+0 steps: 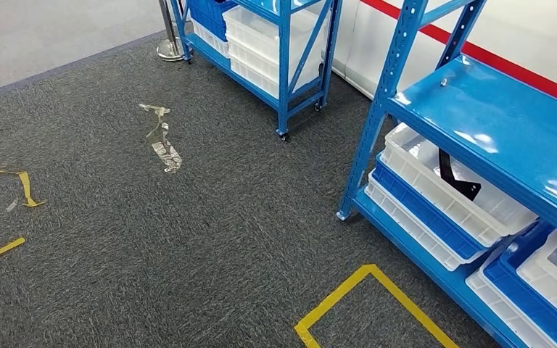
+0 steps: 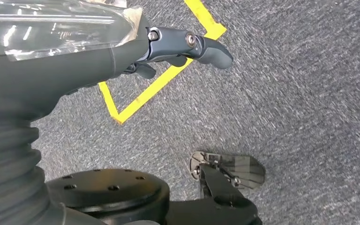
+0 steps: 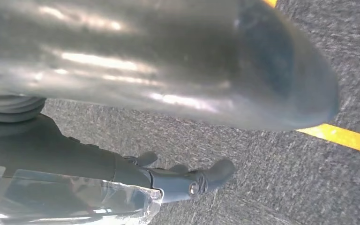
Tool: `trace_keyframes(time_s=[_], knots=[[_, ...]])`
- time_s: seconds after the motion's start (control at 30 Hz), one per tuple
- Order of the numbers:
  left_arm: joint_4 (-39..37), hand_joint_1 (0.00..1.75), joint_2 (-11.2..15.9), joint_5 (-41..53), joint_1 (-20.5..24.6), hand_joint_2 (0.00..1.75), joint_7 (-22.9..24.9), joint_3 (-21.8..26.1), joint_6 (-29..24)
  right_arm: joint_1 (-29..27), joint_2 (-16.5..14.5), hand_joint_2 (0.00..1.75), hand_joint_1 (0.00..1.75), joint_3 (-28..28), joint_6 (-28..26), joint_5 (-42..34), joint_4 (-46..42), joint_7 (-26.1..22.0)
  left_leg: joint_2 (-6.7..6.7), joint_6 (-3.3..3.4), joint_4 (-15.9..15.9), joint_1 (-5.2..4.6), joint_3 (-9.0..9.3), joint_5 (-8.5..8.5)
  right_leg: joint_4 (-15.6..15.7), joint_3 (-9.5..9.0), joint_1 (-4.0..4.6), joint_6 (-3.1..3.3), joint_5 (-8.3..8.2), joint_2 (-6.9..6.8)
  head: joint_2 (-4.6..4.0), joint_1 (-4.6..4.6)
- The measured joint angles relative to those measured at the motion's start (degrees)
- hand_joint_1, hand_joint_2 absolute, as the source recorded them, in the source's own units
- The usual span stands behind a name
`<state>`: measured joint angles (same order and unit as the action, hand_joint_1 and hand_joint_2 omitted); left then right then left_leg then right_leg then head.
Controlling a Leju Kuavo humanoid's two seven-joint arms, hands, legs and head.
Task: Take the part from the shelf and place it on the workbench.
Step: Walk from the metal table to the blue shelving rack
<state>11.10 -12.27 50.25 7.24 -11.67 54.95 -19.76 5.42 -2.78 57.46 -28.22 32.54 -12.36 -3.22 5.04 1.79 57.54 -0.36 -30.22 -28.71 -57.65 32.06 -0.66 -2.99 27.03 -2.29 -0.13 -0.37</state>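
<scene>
Head view shows the part, a thin black angled bracket, lying in a white bin on the lower level of the blue shelf, its long axis running from the bin's back wall toward the front, where it bends. Open grey carpet spreads out from the shelf's front edge, with a yellow taped square just beside the shelf's foot. Both the left hand and the right hand hang over the carpet holding nothing, fingers loosely extended.
</scene>
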Motion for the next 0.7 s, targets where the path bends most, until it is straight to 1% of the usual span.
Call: trace_keyframes(time_s=[0.03, 0.07, 0.1, 0.13, 0.17, 0.2, 0.23, 0.27, 0.3, 0.33, 0.37, 0.4, 0.43, 0.47, 0.5, 0.53, 0.57, 0.6, 0.63, 0.67, 0.7], knots=[[0.0, 0.0, 0.0, 0.0, 0.1, 1.75, 0.0, 0.0, 0.0, -0.1, 0.0, 0.0, 0.0, 0.0, 0.0, 0.0, 0.0, 0.0, 0.18, -0.3, 0.0, 0.14, 0.1, -0.12, 0.0, 0.02, -0.18, 0.44, -0.09, 0.49, 0.0, -0.05], [0.0, 0.0, -0.1, 0.0, 0.2, 1.75, 0.0, 0.0, 0.0, -0.1, 0.0, 0.0, 0.0, 0.0, 0.0, 0.0, 0.0, 0.0, -0.32, -0.63, 0.5, 0.31, 0.04, -0.59, 0.1, 0.01, -0.35, 0.8, -0.17, 0.94, 0.0, -0.08], [0.0, 0.0, -0.1, 0.0, 0.2, 1.75, 0.0, -0.1, 0.0, -0.1, 0.0, 0.0, 0.0, 0.1, 0.0, 0.0, 0.0, 0.0, -1.26, -0.94, 1.9, 0.49, -0.44, -1.63, 0.2, -0.04, -0.55, 1.27, -0.29, 1.4, 0.0, -0.18], [0.0, 0.0, -0.2, 0.0, 0.2, 1.75, 0.0, -0.1, 0.0, -0.1, 0.0, 0.0, 0.0, 0.1, 0.0, 0.0, 0.0, 0.0, -2.51, -1.2, 4.4, 0.65, -1.51, -3.23, 0.3, -0.2, -0.74, 1.7, -0.39, 1.84, 0.0, -0.26], [0.0, 0.0, -0.2, 0.0, 0.2, 1.75, 0.0, -0.1, 0.0, 0.0, 0.0, 0.0, 0.0, 0.1, 0.0, 0.0, 0.0, 0.0, -3.77, -1.35, 7.9, 0.73, -3.11, -5.19, 0.2, -0.15, -0.68, 1.97, -0.43, 2.29, 0.0, -0.36], [0.0, 0.0, -0.2, 0.0, 0.2, 1.75, 0.0, -0.1, 0.0, 0.0, 0.1, 0.0, 0.0, 0.1, 0.0, 0.0, 0.0, 0.0, -4.47, -1.43, 11.9, 0.77, -5.05, -6.98, 0.2, -0.11, -0.6, 2.19, -0.46, 2.78, 0.0, -0.39], [0.0, 0.0, -0.2, 0.0, 0.1, 1.75, 0.0, -0.1, 0.0, 0.0, 0.1, 0.0, 0.0, 0.1, 0.0, 0.1, 0.0, 0.0, -4.81, -1.46, 15.0, 0.79, -6.68, -7.99, 0.2, -0.09, -0.51, 2.25, -0.46, 3.31, 0.0, -0.38], [0.0, 0.0, -0.2, 0.0, 0.1, 1.75, 0.0, -0.1, 0.0, 0.0, 0.1, 0.0, 0.0, 0.1, 0.0, 0.1, 0.0, 0.0, -4.96, -1.44, 16.4, 0.81, -7.54, -7.89, 0.2, -0.1, -0.45, 2.25, -0.46, 3.9, 0.0, -0.39], [0.0, 0.0, -0.2, -0.1, 0.1, 1.75, 0.0, -0.1, 0.0, -0.1, 0.1, 0.0, 0.0, 0.1, 0.1, 0.2, 0.0, 0.0, -5.08, -1.35, 15.6, 0.83, -7.36, -6.67, 0.2, -0.17, -0.41, 2.24, -0.46, 4.5, 0.0, -0.39], [0.0, 0.0, -0.2, -0.2, 0.0, 1.75, 0.0, -0.1, 0.0, -0.1, 0.1, 0.0, 0.0, 0.1, 0.1, 0.3, 0.0, 0.0, -5.33, -1.21, 12.7, 0.89, -6.12, -4.61, 0.1, -0.26, -0.4, 2.23, -0.46, 5.11, 0.0, -0.4], [0.0, 0.0, -0.2, -0.3, 0.0, 1.75, 0.0, -0.1, 0.0, -0.1, 0.1, 0.0, 0.0, 0.1, 0.1, 0.4, 0.0, 0.0, -6.27, -1.04, 8.7, 1.0, -4.32, -2.41, 0.1, -0.31, -0.42, 2.19, -0.47, 5.71, 0.0, -0.4], [0.0, 0.0, -0.2, -0.3, 0.0, 1.75, 0.0, 0.0, -0.1, 0.0, 0.0, 0.0, 0.0, 0.1, 0.2, 0.5, 0.0, 0.0, -7.46, -0.91, 5.1, 1.1, -2.67, -0.86, 0.0, -0.29, -0.31, 2.12, -0.45, 6.22, 0.0, -0.39], [0.0, 0.0, -0.2, -0.4, 0.0, 1.75, -0.1, 0.0, -0.1, 0.0, 0.0, 0.0, 0.0, 0.1, 0.2, 0.6, 0.0, 0.1, -8.35, -0.8, 2.5, 1.12, -1.53, 0.06, 0.0, -0.14, -0.22, 1.89, -0.48, 6.71, 0.0, -0.35], [0.0, 0.0, -0.2, -0.5, -0.1, 1.75, -0.1, 0.0, -0.1, 0.0, 0.1, 0.0, 0.0, 0.1, 0.2, 0.6, 0.0, 0.1, -8.98, -0.67, 1.1, 1.03, -1.0, 0.33, -0.1, 0.07, -0.17, 1.57, -0.54, 7.16, 0.0, -0.33], [0.0, 0.0, -0.2, -0.5, -0.1, 1.75, -0.2, 0.0, -0.1, 0.0, 0.1, 0.0, 0.0, 0.1, 0.2, 0.7, 0.0, 0.2, -8.8, -0.5, 0.9, 0.81, -0.95, 0.29, 0.0, 0.28, -0.19, 1.17, -0.66, 7.6, 0.0, -0.32], [0.0, 0.0, -0.2, -0.5, -0.1, 1.75, -0.3, 0.0, -0.1, 0.0, 0.1, 0.0, 0.0, 0.1, 0.1, 0.8, 0.0, 0.4, -8.19, -0.17, 0.6, 0.69, -0.92, 0.49, 0.1, 0.58, -0.24, 0.7, -0.8, 8.01, 0.0, -0.31], [0.0, 0.0, -0.2, -0.5, -0.1, 1.75, -0.3, 0.0, 0.0, -0.1, 0.1, 0.0, 0.0, 0.1, 0.0, 1.0, 0.0, 0.7, -7.66, 0.25, 0.3, 0.63, -0.82, 0.74, -0.2, 0.91, -0.29, 0.41, -0.69, 7.56, 0.0, -0.31], [0.0, 0.0, -0.3, -0.5, -0.2, 1.75, -0.3, 0.0, 0.0, -0.2, 0.1, 0.0, 0.0, 0.1, -0.1, 1.2, 0.0, 1.0, -7.06, 0.7, 0.0, 0.66, -0.71, 0.99, -1.2, 1.58, -0.29, 0.32, -0.09, 6.57, 0.0, -0.24], [0.0, 0.0, -0.3, -0.4, -0.2, 1.75, -0.3, 0.0, 0.1, -0.1, 0.1, 0.0, 0.0, 0.1, -0.2, 1.4, 0.0, 1.2, -6.36, 1.07, -0.4, 0.72, -0.6, 1.18, -3.5, 2.78, -0.23, 0.39, 1.11, 5.33, 0.0, -0.15], [0.0, 0.0, -0.3, -0.4, -0.3, 1.75, -0.4, 0.0, 0.1, -0.1, 0.1, 0.0, 0.0, 0.1, -0.2, 1.6, 0.0, 1.4, -5.64, 1.29, -0.5, 0.69, -0.58, 1.25, -6.8, 4.4, -0.25, 0.59, 2.73, 4.02, 0.0, -0.08], [0.0, 0.0, -0.3, -0.4, -0.4, 1.75, -0.4, 0.0, 0.2, 0.0, 0.2, 0.0, 0.0, 0.1, -0.3, 1.8, 0.0, 1.5, -4.91, 1.42, -0.5, 0.63, -0.64, 1.23, -10.7, 6.28, -0.26, 0.71, 4.41, 3.39, 0.0, -0.02]])
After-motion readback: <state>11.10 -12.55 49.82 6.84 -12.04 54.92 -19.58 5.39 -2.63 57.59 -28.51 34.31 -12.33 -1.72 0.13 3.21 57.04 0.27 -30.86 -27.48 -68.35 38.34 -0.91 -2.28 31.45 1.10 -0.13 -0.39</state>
